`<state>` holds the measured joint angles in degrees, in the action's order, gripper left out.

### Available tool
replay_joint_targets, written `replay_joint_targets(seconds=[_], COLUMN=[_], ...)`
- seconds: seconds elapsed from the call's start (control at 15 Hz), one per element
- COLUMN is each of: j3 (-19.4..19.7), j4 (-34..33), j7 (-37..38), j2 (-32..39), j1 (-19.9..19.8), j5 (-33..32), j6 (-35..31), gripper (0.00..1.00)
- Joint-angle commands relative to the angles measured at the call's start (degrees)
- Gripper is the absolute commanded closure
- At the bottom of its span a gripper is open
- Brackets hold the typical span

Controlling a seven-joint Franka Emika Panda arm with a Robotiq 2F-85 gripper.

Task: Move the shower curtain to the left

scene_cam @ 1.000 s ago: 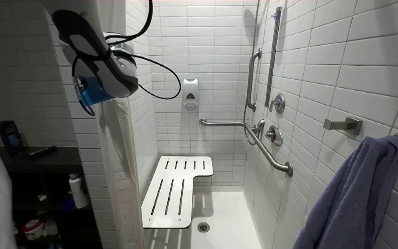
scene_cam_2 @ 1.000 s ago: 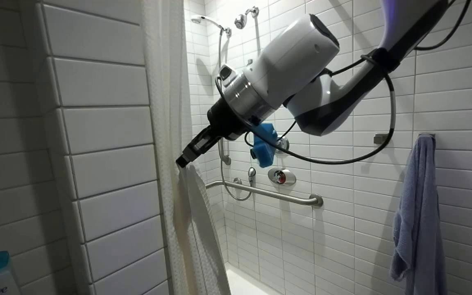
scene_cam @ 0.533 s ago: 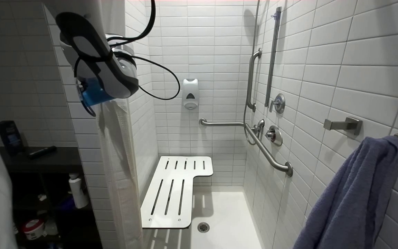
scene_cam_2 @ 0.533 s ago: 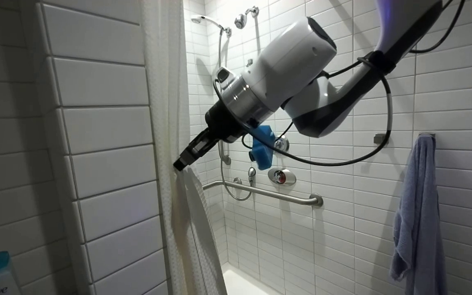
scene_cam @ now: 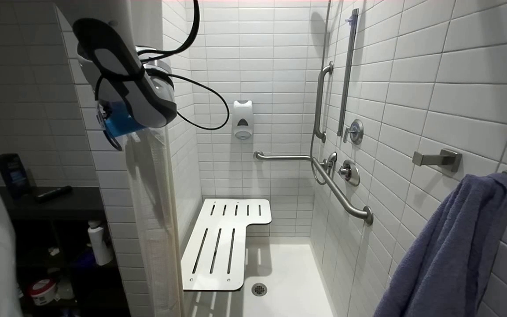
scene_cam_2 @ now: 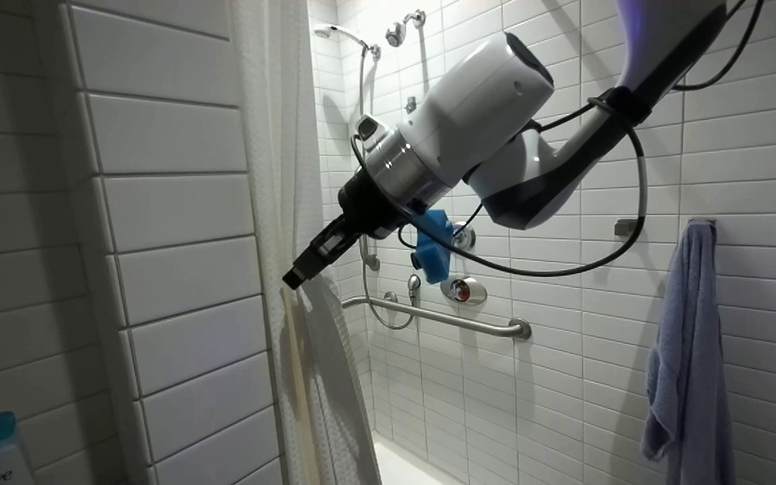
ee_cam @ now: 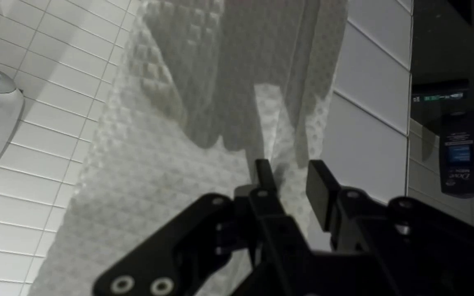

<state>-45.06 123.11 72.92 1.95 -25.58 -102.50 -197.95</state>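
The shower curtain [scene_cam_2: 280,135] is a tall off-white sheet hanging in long folds beside the tiled wall corner. It also hangs at the left of the shower opening in an exterior view [scene_cam: 153,211]. In the wrist view the curtain [ee_cam: 138,185] fills the middle, with the gripper's shadow on it. My gripper [ee_cam: 289,174] is open, with a gap between its fingers. Curtain shows through this gap, and no fabric is seen clamped. In an exterior view the gripper [scene_cam_2: 295,276] points down-left, its tips at the curtain's front. It is hidden behind the arm in the remaining exterior view.
A tiled wall corner [scene_cam_2: 186,236] stands close left of the gripper. A white slatted seat [scene_cam: 218,246], grab bars [scene_cam: 341,198] and a soap dispenser [scene_cam: 242,119] are inside the shower. A purple towel [scene_cam: 451,246] hangs right. A dark shelf [scene_cam: 55,207] holds bottles.
My gripper has moved slightly down and left. The curtain has swung a little to the right, and its pinched fold at the fingertips has loosened.
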Motion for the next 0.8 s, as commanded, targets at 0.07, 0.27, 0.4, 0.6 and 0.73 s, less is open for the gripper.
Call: replay_joint_targets(seconds=[0.07,0.27,0.4,0.6,0.73], j3=[0.00,-0.07,-0.18,-0.22,10.59], j4=[0.00,-0.32,-0.95,-2.17,-0.48], j7=[-0.01,-0.86,-2.14,-3.74,-13.07], j2=[0.01,-0.40,-0.65,-0.31,-1.21], j1=[0.00,-0.01,0.00,0.00,10.21], j5=[0.00,0.32,0.92,0.60,9.28], j6=[0.00,0.75,2.34,4.14,4.72], gripper=[0.71,0.40,0.28,0.08,0.00])
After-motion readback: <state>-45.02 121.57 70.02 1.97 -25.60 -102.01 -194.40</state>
